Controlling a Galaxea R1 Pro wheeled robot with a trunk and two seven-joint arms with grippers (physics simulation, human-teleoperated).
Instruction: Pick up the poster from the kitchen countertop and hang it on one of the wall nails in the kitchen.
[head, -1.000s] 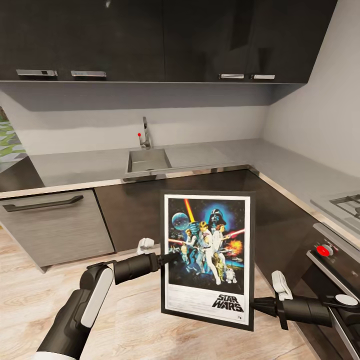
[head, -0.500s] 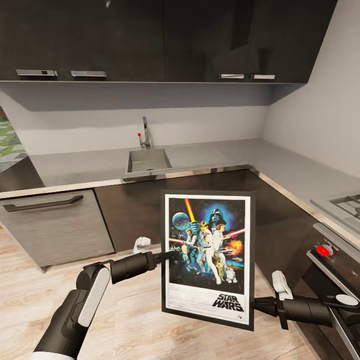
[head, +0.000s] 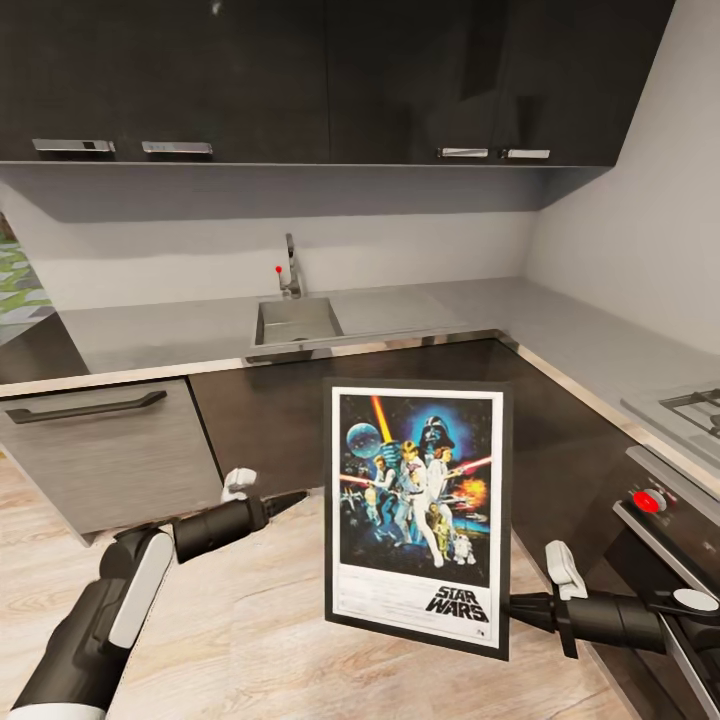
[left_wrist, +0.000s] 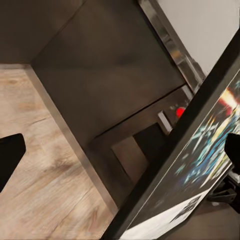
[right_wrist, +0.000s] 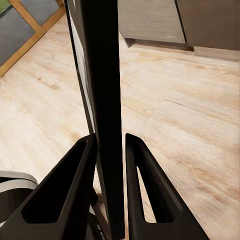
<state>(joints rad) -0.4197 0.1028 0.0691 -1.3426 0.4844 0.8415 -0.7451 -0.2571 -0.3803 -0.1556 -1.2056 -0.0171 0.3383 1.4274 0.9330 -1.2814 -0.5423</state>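
The poster (head: 415, 515) hangs upright over the wooden floor in front of the dark cabinets, facing me in the head view. My right gripper (head: 512, 608) is shut on its lower right edge; the right wrist view shows the black frame edge (right_wrist: 105, 75) pinched between the two fingers (right_wrist: 70, 185). Left of the poster and apart from it, my left gripper (head: 290, 497) is open and holds nothing. The left wrist view looks at the poster's face (left_wrist: 205, 150) from the side. The kitchen countertop (head: 430, 310) runs behind in an L. No wall nails can be made out.
A sink (head: 295, 320) with a tap is set in the countertop. A grey dishwasher front (head: 110, 450) is at the left. A hob (head: 695, 405) and an oven with a red knob (head: 647, 501) are close by my right arm. Dark upper cabinets (head: 330, 80) hang above.
My left gripper has let go of the poster's left edge and drawn back to the left. The poster stays upright in the right gripper, barely moved.
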